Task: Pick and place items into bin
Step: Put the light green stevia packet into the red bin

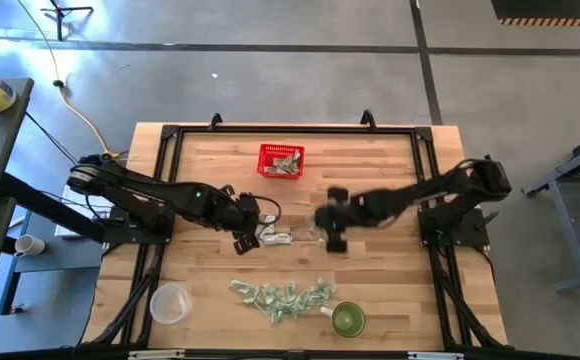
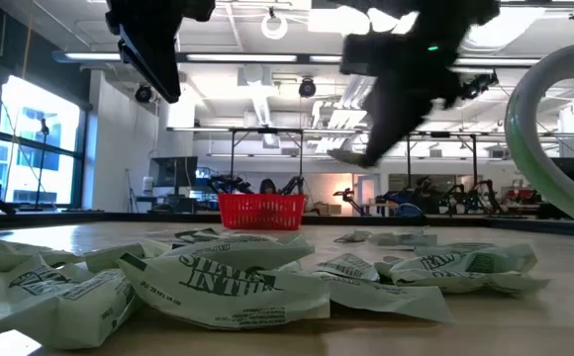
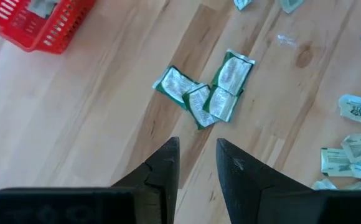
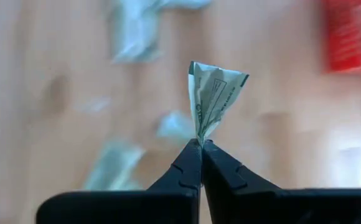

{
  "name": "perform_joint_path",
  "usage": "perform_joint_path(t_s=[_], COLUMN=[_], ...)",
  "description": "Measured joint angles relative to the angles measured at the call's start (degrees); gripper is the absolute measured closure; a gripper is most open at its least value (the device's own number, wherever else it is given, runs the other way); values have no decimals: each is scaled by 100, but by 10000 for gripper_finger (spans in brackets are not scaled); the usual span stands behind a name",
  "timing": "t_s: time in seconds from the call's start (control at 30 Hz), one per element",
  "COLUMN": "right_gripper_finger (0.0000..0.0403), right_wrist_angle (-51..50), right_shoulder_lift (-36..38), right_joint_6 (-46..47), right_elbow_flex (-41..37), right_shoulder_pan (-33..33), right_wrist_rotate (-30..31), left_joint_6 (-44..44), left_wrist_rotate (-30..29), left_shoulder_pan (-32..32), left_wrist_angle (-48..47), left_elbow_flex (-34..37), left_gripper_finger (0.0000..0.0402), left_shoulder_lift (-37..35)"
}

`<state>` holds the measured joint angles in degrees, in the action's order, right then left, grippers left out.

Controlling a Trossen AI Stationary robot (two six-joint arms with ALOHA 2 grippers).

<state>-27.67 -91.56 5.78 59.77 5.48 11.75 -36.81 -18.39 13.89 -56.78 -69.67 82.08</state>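
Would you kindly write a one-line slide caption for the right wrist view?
Right gripper shut on one crumpled green-and-white piece, lifted above the wooden table.

Basket (image 1: 281, 161) at table's (image 1: 390, 300) far side; item pile (image 1: 282, 297) near front edge, between clear cup (image 1: 170, 303) and green cup (image 1: 348, 320).

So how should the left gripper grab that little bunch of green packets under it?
Probably from straight above. The bunch lies flat on the table, so there's no side to pinch. The left gripper hangs partly open well above it; its fingers could close across the narrow middle packet, where the pieces overlap and stand a little proud.
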Motion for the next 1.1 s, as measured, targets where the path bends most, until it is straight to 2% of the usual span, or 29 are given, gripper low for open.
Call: perform_joint_path(t_s=[0.13,0.23,0.3,0.37,0.5,0.6,0.73,0.87,1.0,1.1], right_gripper_finger=[400,401,399,399,397,383,334,263,194,165], right_wrist_angle=[583,1531,1794,1698,869,111,-269,-326,-1220,-1864], right_shoulder_lift=[45,-76,-294,-657,-1681,-2372,-2840,-2794,-2611,-2346], right_joint_6=[-105,-472,-648,-641,-480,-739,-1032,-1312,-1757,-1567], right_elbow_flex=[188,385,686,1132,2134,2894,3584,3861,3989,3929], right_shoulder_pan=[-1032,-1796,-2171,-2449,-2782,-2804,-2812,-2853,-2831,-2755], right_wrist_rotate=[337,-103,-385,-779,-1741,-1639,-1012,-906,-1342,-1694], left_joint_6=[-391,-799,-999,-1236,-1681,-1978,-2347,-2903,-3556,-3832], left_wrist_rotate=[-105,-483,-699,-809,-885,-880,-741,-930,-1070,-1032], left_shoulder_pan=[11,100,182,236,236,225,328,609,779,804], left_wrist_angle=[-245,-366,-390,-484,-693,-765,-772,-829,-1438,-1961], left_elbow_flex=[2,4,4,4,2,2,2,2,-4,-4], left_gripper_finger=[263,263,263,263,263,263,263,263,263,263], left_shoulder_lift=[-136,-285,-422,-539,-729,-786,-789,-789,-789,-789])
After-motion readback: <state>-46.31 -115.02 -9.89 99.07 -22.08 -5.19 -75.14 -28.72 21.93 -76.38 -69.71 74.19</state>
